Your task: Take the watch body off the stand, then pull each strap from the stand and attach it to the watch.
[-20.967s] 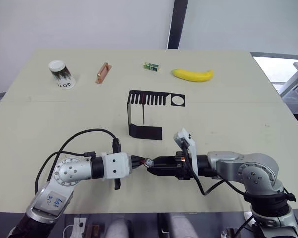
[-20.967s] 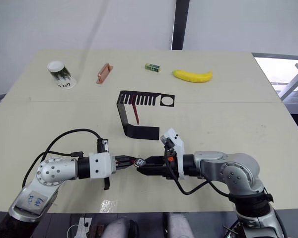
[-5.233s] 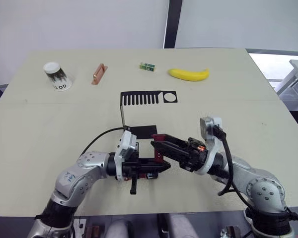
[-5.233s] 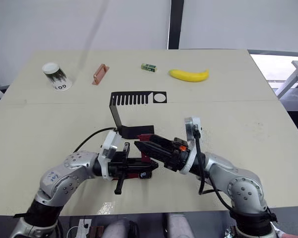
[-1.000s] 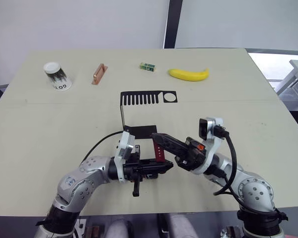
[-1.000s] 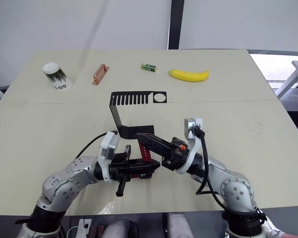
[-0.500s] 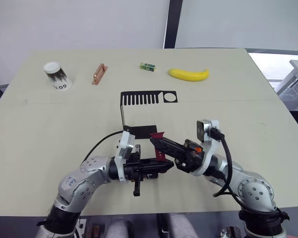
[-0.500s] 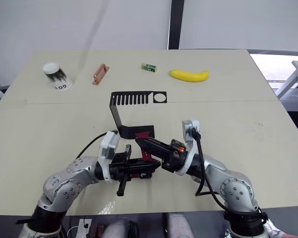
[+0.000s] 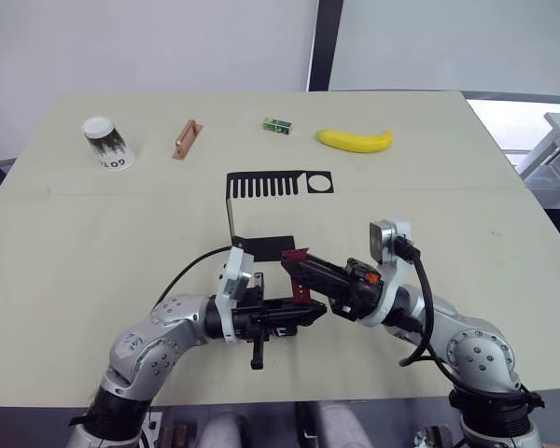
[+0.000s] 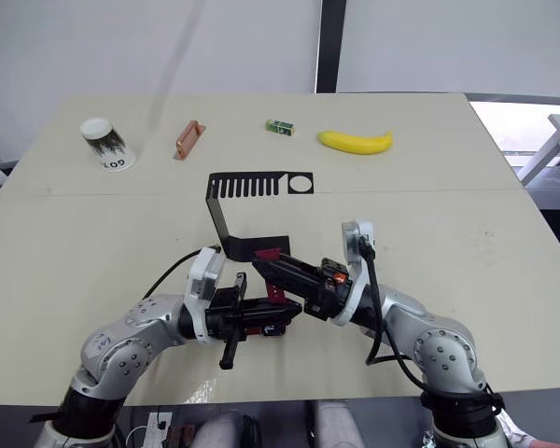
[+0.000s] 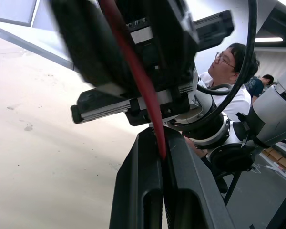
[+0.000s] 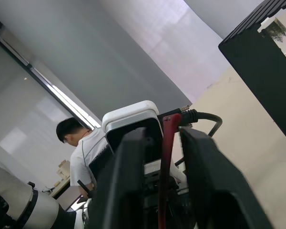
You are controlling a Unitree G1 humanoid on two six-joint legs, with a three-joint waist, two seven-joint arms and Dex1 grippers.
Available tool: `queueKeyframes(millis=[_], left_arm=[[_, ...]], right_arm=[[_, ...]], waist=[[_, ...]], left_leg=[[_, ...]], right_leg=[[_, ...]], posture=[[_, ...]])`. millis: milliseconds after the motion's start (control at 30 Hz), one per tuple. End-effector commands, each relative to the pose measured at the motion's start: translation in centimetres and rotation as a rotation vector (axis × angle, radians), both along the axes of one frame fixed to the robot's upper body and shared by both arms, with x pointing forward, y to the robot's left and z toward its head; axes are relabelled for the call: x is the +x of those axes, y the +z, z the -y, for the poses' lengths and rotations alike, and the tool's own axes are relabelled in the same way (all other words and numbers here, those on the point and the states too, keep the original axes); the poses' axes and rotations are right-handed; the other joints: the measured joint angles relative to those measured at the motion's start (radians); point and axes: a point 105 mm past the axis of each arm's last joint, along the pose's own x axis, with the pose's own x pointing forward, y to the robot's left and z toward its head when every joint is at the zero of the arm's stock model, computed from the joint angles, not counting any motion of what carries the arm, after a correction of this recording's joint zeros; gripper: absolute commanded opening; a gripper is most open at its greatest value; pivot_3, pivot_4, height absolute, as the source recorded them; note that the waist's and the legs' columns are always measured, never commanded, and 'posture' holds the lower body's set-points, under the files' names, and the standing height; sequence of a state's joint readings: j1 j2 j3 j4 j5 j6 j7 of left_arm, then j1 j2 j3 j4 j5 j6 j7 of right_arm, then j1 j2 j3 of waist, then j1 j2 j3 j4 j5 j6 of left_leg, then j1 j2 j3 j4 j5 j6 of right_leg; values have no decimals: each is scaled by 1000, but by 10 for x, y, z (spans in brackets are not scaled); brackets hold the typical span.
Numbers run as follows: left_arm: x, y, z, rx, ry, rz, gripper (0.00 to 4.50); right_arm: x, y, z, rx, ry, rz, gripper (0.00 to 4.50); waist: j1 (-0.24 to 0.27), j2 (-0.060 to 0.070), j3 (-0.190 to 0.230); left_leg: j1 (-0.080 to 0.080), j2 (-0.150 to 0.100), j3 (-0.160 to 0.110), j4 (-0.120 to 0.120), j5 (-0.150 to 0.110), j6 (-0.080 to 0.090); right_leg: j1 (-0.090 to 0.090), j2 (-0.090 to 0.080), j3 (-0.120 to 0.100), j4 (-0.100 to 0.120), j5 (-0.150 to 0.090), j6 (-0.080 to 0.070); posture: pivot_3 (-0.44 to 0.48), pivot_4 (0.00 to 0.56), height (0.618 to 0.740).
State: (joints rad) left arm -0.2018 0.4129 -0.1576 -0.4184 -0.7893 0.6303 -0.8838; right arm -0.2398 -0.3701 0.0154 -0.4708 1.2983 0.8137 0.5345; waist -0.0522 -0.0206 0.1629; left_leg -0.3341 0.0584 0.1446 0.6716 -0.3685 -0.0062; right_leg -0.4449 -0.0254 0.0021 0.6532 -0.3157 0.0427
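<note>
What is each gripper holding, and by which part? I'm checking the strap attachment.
The right gripper is open around a red strap near its upper end; the left gripper grips the strap's lower part.

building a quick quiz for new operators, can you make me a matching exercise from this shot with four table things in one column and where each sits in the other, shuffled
Things:
1. banana
2. paper cup
3. stand
4. strap

Places or states:
A. standing at the table's far left
B. at mid-table, its slotted top bare
C. on the far side of the table, right of the small green box
D. held by the left gripper, in front of the stand

Pairs: 1-C, 2-A, 3-B, 4-D
</note>
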Motion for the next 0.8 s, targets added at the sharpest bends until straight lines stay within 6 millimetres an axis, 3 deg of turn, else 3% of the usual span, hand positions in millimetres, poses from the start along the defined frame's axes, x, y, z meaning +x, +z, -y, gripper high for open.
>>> queueKeyframes(millis=[33,167,267,367,800], left_arm=[[-6,7,2,-20,-14,44,0],[-5,8,2,-20,-12,45,0],[-5,8,2,-21,-12,45,0],[-5,8,1,-22,-10,45,0],[-5,9,1,-29,-5,54,0]], right_arm=[[-7,9,-1,8,25,65,2308],[-8,9,-1,19,30,62,2308],[-8,10,0,29,32,61,1529],[-8,13,1,59,31,53,59],[-7,19,4,112,22,54,22]], waist=[[0,0,0],[0,0,0],[0,0,0],[0,0,0],[0,0,0]], left_leg=[[0,0,0,0,0,0],[0,0,0,0,0,0],[0,0,0,0,0,0],[0,0,0,0,0,0],[0,0,0,0,0,0]], right_leg=[[0,0,0,0,0,0],[0,0,0,0,0,0],[0,0,0,0,0,0],[0,0,0,0,0,0],[0,0,0,0,0,0]], posture=[[0,150,738],[0,150,738],[0,150,738],[0,150,738],[0,150,738]])
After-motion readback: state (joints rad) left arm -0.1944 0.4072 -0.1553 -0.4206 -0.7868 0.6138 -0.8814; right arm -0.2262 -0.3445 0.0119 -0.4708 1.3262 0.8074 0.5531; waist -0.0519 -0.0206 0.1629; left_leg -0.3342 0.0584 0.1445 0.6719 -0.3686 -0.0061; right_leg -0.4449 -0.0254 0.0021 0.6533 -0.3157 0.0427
